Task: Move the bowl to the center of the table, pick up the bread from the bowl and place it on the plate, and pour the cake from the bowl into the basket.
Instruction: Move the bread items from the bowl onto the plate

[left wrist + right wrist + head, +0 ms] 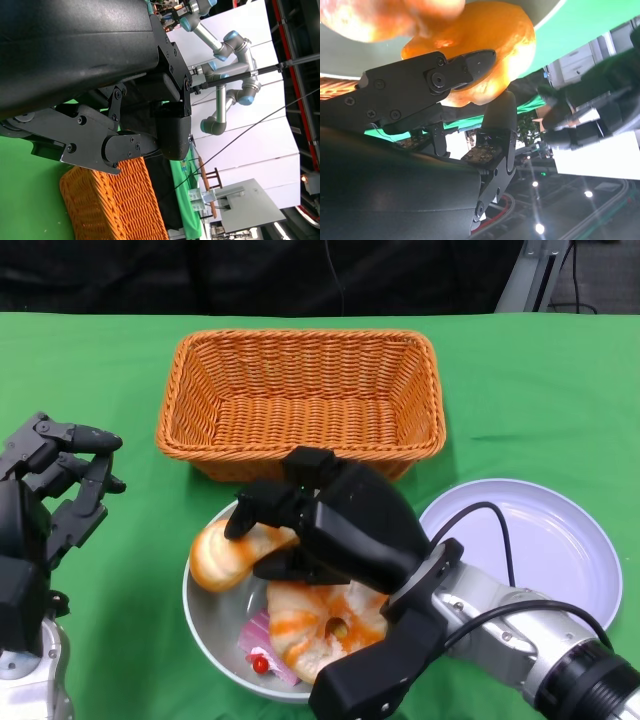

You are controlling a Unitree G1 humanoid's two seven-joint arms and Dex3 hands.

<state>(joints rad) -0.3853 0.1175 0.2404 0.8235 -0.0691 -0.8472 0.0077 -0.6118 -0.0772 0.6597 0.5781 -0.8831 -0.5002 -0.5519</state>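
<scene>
Two black robot hands are showing over a green tabletop [90, 370], which is filling most of the head view. An orange wicker basket [300, 400] is sitting toward the far side of the tabletop, and just beside its near wall a grey bowl [215, 625] is standing close to the robot. A pale round plate [545, 540] is lying on the robot's right of the bowl, very near its rim. The right hand [330, 525] is reaching over the bowl from the right, its silver forearm crossing the plate's near edge, and its fingers [465, 67] are closing around a golden crescent of bread [225, 552] at the bowl's far left rim; the right wrist view is showing the bread pinched between them. A larger orange-striped pastry [320, 625] is lying in the bowl under the hand, and beside it a pink cake [265, 650] with a small red topping is resting at the near side. The left hand [55, 495] is hovering to the left of the bowl, well apart from it, holding nothing, fingers mostly curled.
</scene>
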